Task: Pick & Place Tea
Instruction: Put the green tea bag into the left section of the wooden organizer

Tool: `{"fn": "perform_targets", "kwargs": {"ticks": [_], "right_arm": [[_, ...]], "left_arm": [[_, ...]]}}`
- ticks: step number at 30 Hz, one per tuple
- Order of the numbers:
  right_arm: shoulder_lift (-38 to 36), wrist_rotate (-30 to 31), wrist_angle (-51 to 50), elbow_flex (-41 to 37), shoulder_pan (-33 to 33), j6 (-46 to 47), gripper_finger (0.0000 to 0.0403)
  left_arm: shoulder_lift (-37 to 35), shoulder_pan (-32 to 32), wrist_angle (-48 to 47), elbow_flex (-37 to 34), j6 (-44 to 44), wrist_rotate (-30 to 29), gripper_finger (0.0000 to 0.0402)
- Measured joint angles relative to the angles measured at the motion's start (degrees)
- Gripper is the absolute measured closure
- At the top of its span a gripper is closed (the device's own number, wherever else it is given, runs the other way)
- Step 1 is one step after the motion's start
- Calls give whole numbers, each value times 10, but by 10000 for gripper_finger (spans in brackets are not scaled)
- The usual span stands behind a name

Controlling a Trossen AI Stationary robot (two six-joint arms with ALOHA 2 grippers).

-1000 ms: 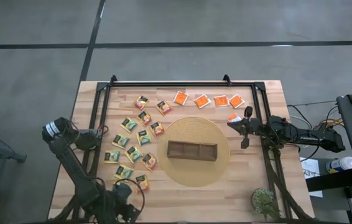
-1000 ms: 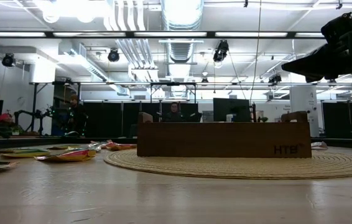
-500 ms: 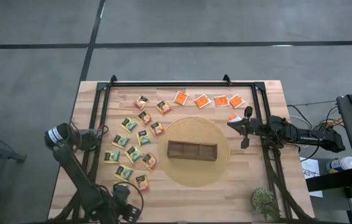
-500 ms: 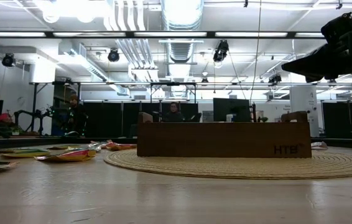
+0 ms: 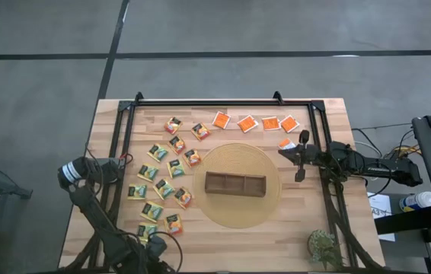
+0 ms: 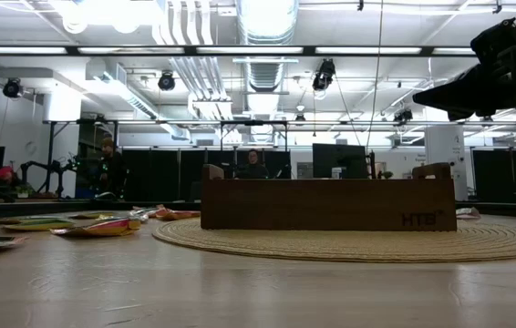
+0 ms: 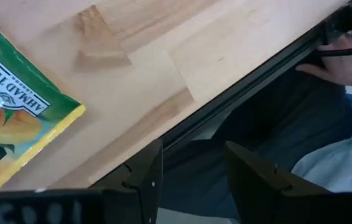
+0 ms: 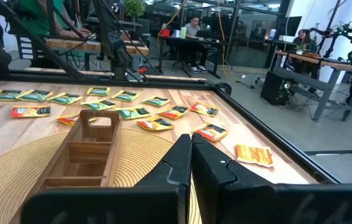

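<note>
Many flat tea sachets lie on the wooden table left of a round woven mat (image 5: pixel 238 205): green-and-yellow ones (image 5: pixel 148 173), yellow-orange ones (image 5: pixel 177 143) and, along the far side, bright orange ones (image 5: pixel 247 123). A brown three-compartment tray (image 5: pixel 234 183) stands on the mat. My left gripper (image 5: pixel 153 242) hangs open above the table's near left edge, tilted down, with a green-and-yellow sachet (image 7: pixel 14 118) beside it and nothing between its fingers (image 7: pixel 194 168). My right gripper (image 5: pixel 288 152) waits shut and level above the mat's right rim (image 8: pixel 191 155).
A black frame rail (image 5: pixel 223 101) runs round the table, and its near bar (image 7: pixel 250 93) lies just ahead of my left gripper. A small plant (image 5: pixel 322 245) stands at the near right corner. A person's hand (image 7: pixel 341 59) shows beyond the near edge. More people sit in the room beyond.
My left arm has come down toward the table at its near left edge, the gripper still open. The sachets and the tray have stayed where they were.
</note>
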Motion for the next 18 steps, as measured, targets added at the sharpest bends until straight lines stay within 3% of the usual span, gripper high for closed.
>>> {"fn": "perform_targets", "kwargs": {"ticks": [10,18], "right_arm": [[0,0,0,0,0,0,394],[0,0,0,0,0,0,394]], "left_arm": [[-1,2,-34,0,-34,14,239],[-2,6,-73,0,-56,69,239]]}}
